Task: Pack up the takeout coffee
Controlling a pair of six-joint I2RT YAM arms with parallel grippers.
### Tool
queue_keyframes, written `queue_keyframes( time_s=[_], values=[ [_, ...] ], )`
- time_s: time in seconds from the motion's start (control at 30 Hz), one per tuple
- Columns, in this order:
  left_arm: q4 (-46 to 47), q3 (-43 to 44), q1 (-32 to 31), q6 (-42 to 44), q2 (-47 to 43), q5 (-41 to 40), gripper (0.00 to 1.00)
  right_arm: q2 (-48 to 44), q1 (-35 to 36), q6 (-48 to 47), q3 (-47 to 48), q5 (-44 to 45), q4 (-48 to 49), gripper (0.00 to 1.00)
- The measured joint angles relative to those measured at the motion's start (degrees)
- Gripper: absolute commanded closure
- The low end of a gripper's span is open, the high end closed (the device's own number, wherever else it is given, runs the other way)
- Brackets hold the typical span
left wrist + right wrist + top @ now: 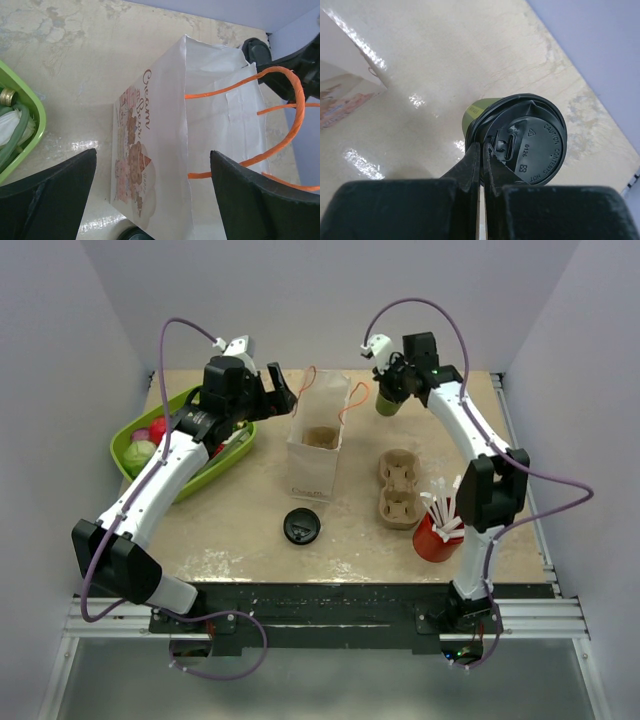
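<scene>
Green paper under a round black embossed lid, the takeout coffee (535,145) is toward the far edge of the tabletop (420,60), right of the white paper bag (318,440). We see the right gripper (482,150) closed tight, pinching the lid's near rim. Bare surface lies between coffee and bag.

Takeout coffee (388,403), small green paper cup, round black plastic lid (536,142) fitted (embossed caution lettering legible), located toward far right of table (250,540), lid rim pinched between closed fingers of right gripper (482,148).
</scene>
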Motion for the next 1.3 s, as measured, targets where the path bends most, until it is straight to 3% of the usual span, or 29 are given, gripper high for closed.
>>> queue_keyframes(
  time_s=[0.33, 0.53, 0.93, 1.3],
  values=[
    [1.55, 0.0, 0.37, 0.0, 0.24, 1.38, 0.0, -19.37, 0.31, 4.11, -4.98, -1.6, 5.38, 1.0],
    [0.72, -0.02, 1.11, 0.33, -0.35, -6.49, 0.0, -27.34, 6.38, 3.98, -2.97, -2.93, 4.74, 1.0],
    [1.29, -2.29, 3.72, 0.37, -9.35, -11.06, 0.0, -23.15, 23.19, 5.33, 11.96, -1.79, -8.35, 1.0],
    [0.52, -6.71, 3.72, 0.37, -10.64, -13.73, 0.0, -11.47, 29.38, 8.09, 20.33, 7.87, -23.28, 1.0]
  ],
)
